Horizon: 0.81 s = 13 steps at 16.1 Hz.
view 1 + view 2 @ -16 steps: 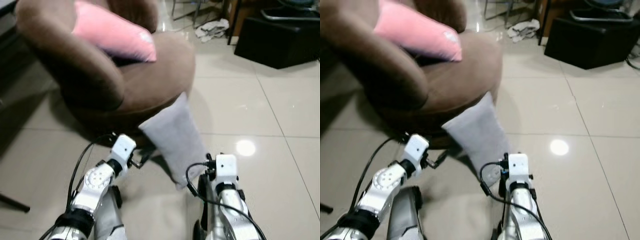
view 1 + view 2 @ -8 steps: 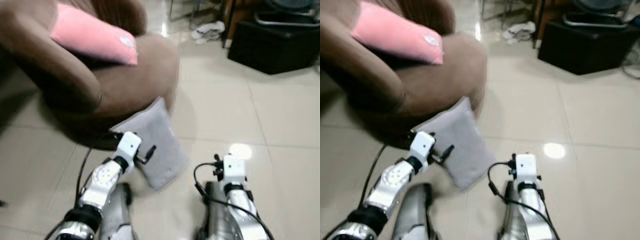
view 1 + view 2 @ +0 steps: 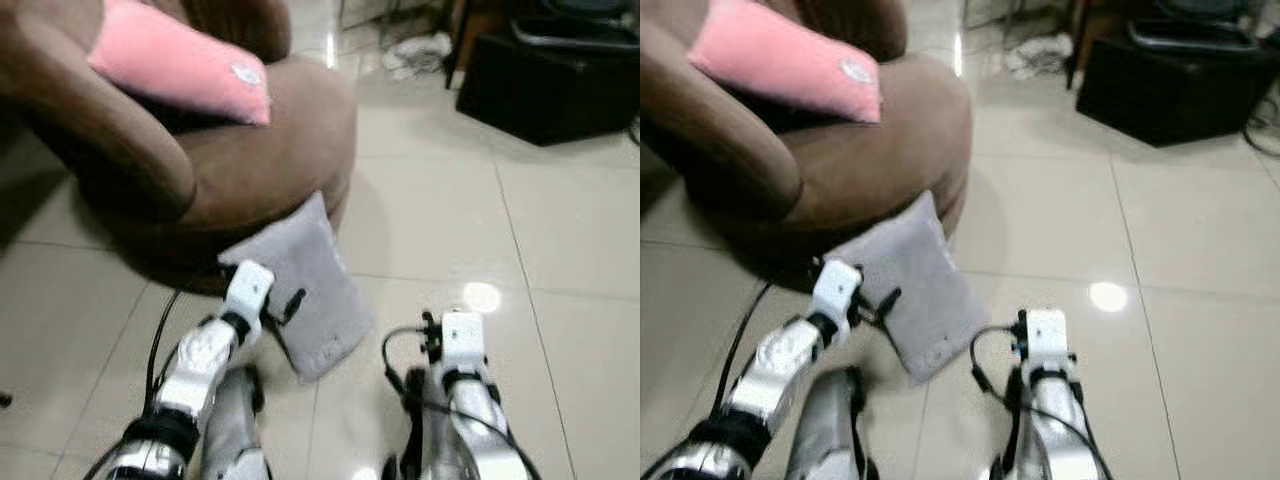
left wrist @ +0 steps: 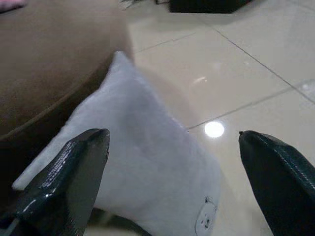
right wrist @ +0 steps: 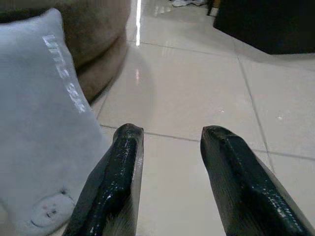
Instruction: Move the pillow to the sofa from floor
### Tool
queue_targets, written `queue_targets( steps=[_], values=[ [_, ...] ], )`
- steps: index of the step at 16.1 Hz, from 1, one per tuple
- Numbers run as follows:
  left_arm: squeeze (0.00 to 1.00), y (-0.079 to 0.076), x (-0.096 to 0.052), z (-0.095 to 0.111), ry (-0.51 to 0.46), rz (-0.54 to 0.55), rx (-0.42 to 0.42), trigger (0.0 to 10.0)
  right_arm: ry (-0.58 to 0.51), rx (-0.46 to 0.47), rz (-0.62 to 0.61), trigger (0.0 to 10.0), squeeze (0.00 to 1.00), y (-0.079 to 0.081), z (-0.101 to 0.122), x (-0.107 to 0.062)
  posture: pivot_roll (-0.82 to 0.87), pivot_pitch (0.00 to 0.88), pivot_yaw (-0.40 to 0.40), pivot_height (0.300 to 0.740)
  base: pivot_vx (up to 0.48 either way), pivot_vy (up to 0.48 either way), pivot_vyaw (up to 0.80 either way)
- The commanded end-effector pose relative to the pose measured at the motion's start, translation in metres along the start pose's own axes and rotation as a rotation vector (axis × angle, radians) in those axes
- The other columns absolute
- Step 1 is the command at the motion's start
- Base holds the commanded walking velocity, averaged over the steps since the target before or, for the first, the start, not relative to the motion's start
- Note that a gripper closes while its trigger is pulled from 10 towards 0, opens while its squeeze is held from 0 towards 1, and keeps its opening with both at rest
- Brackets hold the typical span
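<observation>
The grey pillow (image 3: pixel 310 285) is propped on the floor (image 3: pixel 560 230) against the sofa (image 3: pixel 250 170) base. It's framed by the wide-spread left gripper (image 4: pixel 172 162); right gripper (image 5: pixel 170 179) is parted, empty. Closing on it is probably needed next.

Left end effector (image 4: pixel 172 182) spread wide; right end effector (image 5: pixel 172 182) parted.

A pale grey pillow (image 3: pixel 311 290) is seen propped at a tilt on the tiled floor (image 3: pixel 520 240), its upper corner leaned against the base of the rounded brown sofa (image 3: pixel 250 170). A small bear face is printed near its lower corner, and faint lettering along one edge.
</observation>
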<state>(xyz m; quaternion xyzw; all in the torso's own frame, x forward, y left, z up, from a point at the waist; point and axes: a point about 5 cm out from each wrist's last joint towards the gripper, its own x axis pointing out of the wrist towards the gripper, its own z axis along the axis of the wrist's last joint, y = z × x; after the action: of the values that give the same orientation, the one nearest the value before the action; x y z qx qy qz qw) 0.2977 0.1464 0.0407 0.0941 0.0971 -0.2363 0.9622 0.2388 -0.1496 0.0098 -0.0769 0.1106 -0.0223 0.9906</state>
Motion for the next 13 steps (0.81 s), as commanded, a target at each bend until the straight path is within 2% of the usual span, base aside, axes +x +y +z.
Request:
queue_targets(
  steps=[1,5,11,13],
  values=[
    [0.00,0.0035,0.0000,-0.0031,0.032,0.027,-0.022,10.0,0.015,-0.002,0.019,10.0,0.00,0.0031,-0.0032,-0.0020,0.00,0.060,0.069,0.468,0.435,0.000,0.00],
    [0.00,0.0053,-0.0001,-0.0034,0.040,0.055,0.001,10.0,0.016,-0.005,0.018,10.0,0.00,0.0015,-0.0035,-0.0014,0.00,0.054,0.066,0.468,0.390,0.278,0.00],
    [0.00,0.0044,-0.0003,-0.0021,0.028,0.071,0.027,10.0,0.020,-0.008,0.020,10.0,0.00,0.0003,-0.0048,-0.0020,0.00,0.047,0.068,0.468,0.000,0.000,0.00],
    [0.00,0.0052,0.0001,-0.0039,0.047,0.091,0.008,10.0,0.020,-0.007,0.020,10.0,0.00,-0.0004,-0.0049,-0.0027,0.00,0.047,0.069,0.468,0.394,0.274,0.00]
  ],
)
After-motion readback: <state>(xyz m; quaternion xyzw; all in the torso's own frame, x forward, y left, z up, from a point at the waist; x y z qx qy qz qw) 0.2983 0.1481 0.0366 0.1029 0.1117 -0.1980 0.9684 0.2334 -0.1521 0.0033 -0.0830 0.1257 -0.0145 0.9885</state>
